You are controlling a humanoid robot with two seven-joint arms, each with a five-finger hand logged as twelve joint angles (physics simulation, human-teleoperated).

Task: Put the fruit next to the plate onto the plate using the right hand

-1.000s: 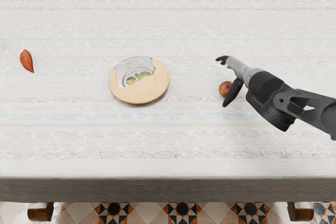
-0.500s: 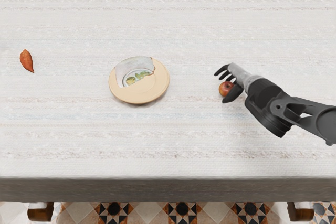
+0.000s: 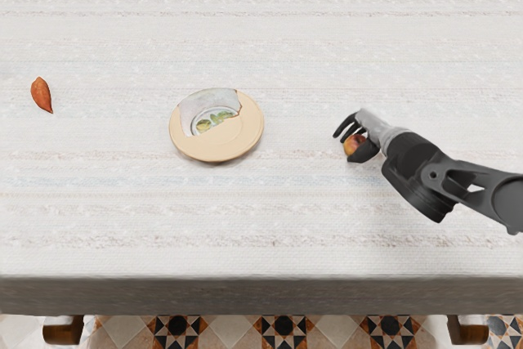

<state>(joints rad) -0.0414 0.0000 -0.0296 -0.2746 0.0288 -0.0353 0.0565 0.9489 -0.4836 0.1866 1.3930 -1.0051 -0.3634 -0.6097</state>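
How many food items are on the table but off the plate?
2: an apple right of the plate, in the right robot hand's curled fingers; an orange-red piece near the table's left edge. None seems hidden.

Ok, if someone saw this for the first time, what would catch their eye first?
First, the dark grey right hand on the right side, its fingers curled round a small red-and-yellow fruit. Next, the round tan plate near the middle, carrying a pale broken-looking piece with green bits. A lone orange-red pointed object lies at the far left.
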